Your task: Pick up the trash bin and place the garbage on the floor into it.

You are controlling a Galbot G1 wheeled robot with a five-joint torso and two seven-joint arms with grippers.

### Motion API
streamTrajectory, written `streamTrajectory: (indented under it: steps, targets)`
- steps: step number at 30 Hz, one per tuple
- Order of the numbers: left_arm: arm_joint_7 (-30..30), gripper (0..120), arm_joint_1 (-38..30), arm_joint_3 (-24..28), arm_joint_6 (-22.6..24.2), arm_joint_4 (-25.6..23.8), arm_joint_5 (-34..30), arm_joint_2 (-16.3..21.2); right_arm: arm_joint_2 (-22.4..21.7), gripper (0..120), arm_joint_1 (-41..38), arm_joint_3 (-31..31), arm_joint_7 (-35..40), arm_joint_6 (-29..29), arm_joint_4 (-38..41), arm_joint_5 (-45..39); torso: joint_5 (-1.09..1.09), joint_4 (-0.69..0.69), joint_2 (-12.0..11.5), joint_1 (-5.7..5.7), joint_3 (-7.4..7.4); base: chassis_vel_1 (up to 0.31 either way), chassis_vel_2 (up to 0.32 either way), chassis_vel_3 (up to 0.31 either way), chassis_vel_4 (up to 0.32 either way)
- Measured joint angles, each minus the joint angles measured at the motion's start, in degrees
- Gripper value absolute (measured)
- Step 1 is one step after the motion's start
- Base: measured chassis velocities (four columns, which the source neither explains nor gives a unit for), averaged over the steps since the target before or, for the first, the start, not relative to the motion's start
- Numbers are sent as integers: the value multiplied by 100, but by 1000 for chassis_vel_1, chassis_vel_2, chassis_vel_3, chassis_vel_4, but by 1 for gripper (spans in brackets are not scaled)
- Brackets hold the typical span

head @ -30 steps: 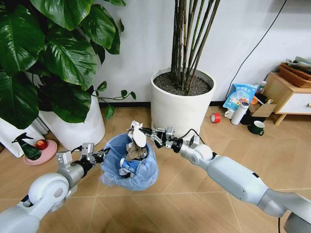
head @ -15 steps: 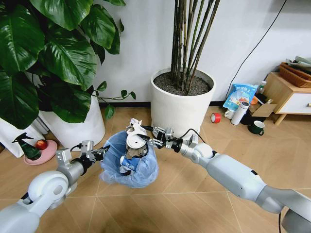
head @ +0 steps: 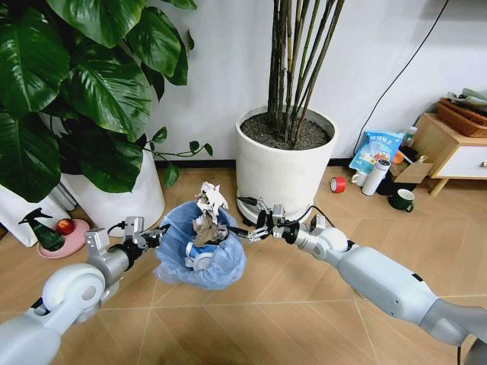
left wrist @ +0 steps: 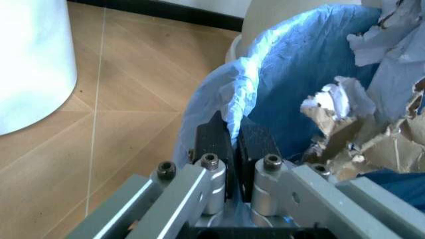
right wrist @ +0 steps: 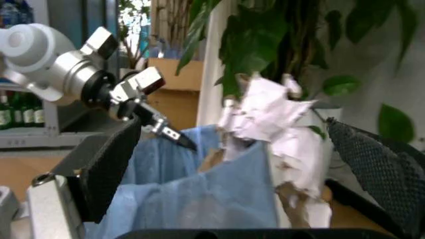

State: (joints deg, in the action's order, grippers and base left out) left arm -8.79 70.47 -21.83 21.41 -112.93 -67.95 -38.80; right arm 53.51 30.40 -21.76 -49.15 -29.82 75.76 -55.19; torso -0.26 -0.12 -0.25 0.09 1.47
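Note:
The trash bin (head: 199, 255), lined with a crinkly blue bag (left wrist: 299, 74), is in front of me between my two arms. My left gripper (head: 157, 236) is shut on the bag's rim (left wrist: 234, 142) at the bin's left side. Garbage fills the bin: crumpled white paper (head: 209, 201) sticks up above the rim, and a white disc (head: 198, 262) lies lower down. My right gripper (head: 247, 222) stands open just right of the bin, with nothing between its fingers (right wrist: 109, 164). The paper wad (right wrist: 272, 114) sits just beyond them. Whether the bin rests on the floor (head: 289, 319) I cannot tell.
A big white plant pot (head: 285, 163) stands close behind the bin and another (head: 122, 201) at the left. A pink dish (head: 65, 236) and spray bottle (head: 42, 228) are at the far left. A white bottle (head: 376, 176), green mug (head: 402, 200), red tape roll (head: 338, 184) and wooden cabinet (head: 453, 148) are at the right.
My right gripper held a white disc over the bin, let it drop in, and has drawn back to the right, open. The left gripper keeps its hold on the bag rim.

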Motion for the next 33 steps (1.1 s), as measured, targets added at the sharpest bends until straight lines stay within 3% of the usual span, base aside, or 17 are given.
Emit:
streamTrajectory:
  steps: [5,8,9,10,12,13,16,23,33]
  targets:
    - [-15,0,23,-25,1,-1,0,0,-52,100,322,408,621,-17,-60,165,0,1,0,0,0,0,0,0,0]
    - [-20,0,114,-80,1,-11,9,-22,-118,100,1040,867,2599,172,-158,280,1,1,0,0,0,0,0,0,0]
    - [-20,0,114,-80,1,-11,9,-22,-118,100,1040,867,2599,172,-158,280,1,1,0,0,0,0,0,0,0]
    - [-20,0,151,-96,1,-24,17,-30,-115,100,1430,1090,3438,342,-239,321,1,1,0,0,0,0,0,0,0]
    - [-20,0,172,-111,0,-33,23,-36,-31,100,1966,1520,4432,583,-493,578,2,-2,0,0,0,0,0,0,0]
    - [-20,0,172,-111,0,-33,23,-36,-31,100,1966,1520,4432,583,-493,578,2,-2,0,0,0,0,0,0,0]
    - [-20,0,161,-119,-2,-57,17,-32,112,100,2502,2066,5655,1053,-785,759,1,-3,0,0,-1,0,0,0,0]
    - [-31,0,126,-141,-2,-64,-29,21,263,100,2892,2752,6585,1712,-1398,792,2,-1,0,0,0,0,0,0,0]
    - [-36,0,108,-164,-2,-8,-55,52,386,100,2925,3035,6533,2112,-2000,423,1,0,0,1,0,0,0,0,0]
